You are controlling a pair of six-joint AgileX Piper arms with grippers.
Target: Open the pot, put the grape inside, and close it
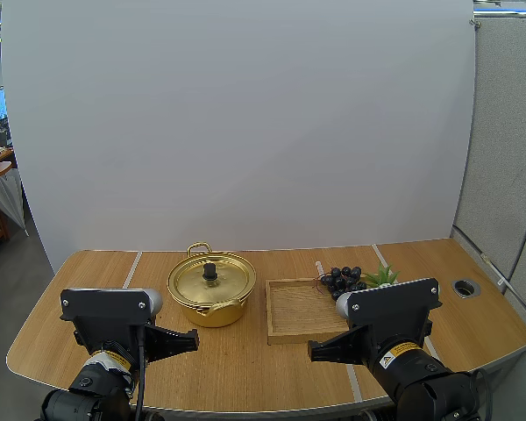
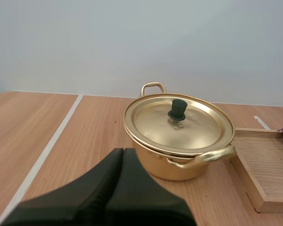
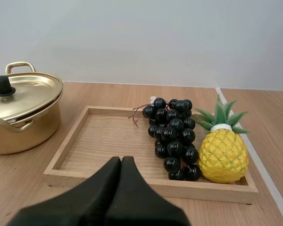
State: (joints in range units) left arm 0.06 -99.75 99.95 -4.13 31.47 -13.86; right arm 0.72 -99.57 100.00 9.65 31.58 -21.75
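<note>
Jaws lie together on left gripper (image 2: 123, 152) and right gripper (image 3: 121, 160). Farther off, pot (image 1: 212, 307), lid (image 1: 212, 282) on, stands left of tray (image 1: 296, 314) holding grapes (image 1: 343, 278).

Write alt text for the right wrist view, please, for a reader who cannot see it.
A bunch of dark grapes lies in a wooden tray beside a small yellow pineapple. A gold pot with its lid on stands on the table next to the tray. The right hand, shut on nothing, points at the tray's near rim.
</note>
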